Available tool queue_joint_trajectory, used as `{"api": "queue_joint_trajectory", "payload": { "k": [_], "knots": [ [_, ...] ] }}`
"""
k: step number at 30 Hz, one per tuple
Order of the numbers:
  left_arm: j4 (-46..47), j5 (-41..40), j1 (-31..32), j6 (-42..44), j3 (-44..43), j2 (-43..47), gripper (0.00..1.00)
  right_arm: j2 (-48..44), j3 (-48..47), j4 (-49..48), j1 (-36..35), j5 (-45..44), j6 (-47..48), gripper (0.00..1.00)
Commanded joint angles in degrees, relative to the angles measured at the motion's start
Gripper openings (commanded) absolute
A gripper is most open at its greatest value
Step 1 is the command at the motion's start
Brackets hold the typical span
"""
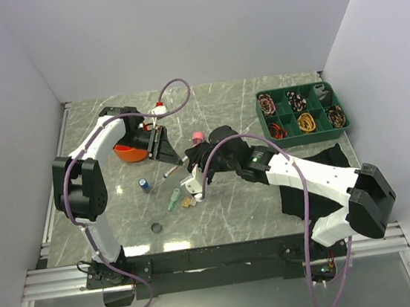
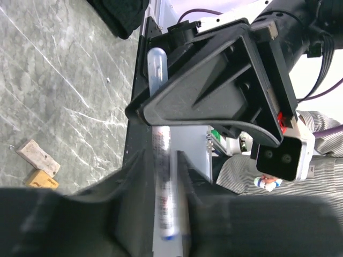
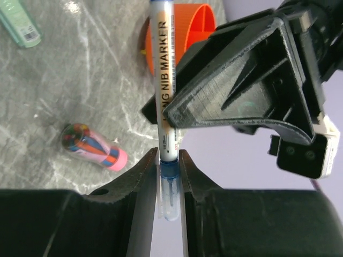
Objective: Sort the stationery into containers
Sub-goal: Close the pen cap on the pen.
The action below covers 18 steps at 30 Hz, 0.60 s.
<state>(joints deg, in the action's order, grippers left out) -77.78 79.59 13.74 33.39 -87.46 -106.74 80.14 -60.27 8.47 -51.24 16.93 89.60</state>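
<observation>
A: Right gripper (image 3: 169, 160) first. What've we got?
B: We see its fingers together on the blue-and-clear end of the white marker (image 3: 162, 64), clamped w/ no gap either side. The barrel print reads "LONG NIB MARKER".
A: And the left gripper (image 2: 161, 160)?
B: Its fingers stand either side of the same marker, further along the barrel. That view's blurred, but they sit just off it.
A: So the marker's b/w the two grippers?
B: Yes, held off the worktop (image 1: 229, 105), just right of the orange pot (image 1: 128, 152).
A: Other stationery, re the pot?
B: We see the blue cylinder (image 1: 144, 184) near the pot, on the arm-base side. Green clip (image 1: 174, 199) and yellow eraser (image 1: 186, 202) lie further that way and right, just beside each other. Pink tube (image 1: 197, 136) lies right of the pot, past the grippers.
A: Anything else?
B: Green tray (image 1: 315, 137) w/ coiled bands is well apart from the pot, far right. Black cloth (image 1: 320, 177) is also far right, under the right arm.
</observation>
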Motion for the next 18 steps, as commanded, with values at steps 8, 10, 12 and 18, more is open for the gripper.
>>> {"api": "queue_joint_trajectory", "payload": {
  "k": [8,10,12,18],
  "knots": [
    [-0.88,-0.58,0.68,1.33,-1.05,3.12,0.36,-0.25,-0.9,-6.1,-0.88,-0.84,2.24,0.02],
    [-0.88,-0.58,0.59,1.24,-1.22,2.85,0.25,-0.16,-0.81,-6.01,-0.88,-0.58,2.77,0.02],
    [-0.88,-0.14,0.59,1.07,-1.05,2.76,0.19,-0.16,-0.9,-5.92,-0.88,-0.49,3.03,0.02],
    [-0.97,1.7,0.59,0.89,-0.43,2.68,0.01,0.54,-0.47,-6.8,-0.88,-1.02,3.56,0.05]
  ]
}}
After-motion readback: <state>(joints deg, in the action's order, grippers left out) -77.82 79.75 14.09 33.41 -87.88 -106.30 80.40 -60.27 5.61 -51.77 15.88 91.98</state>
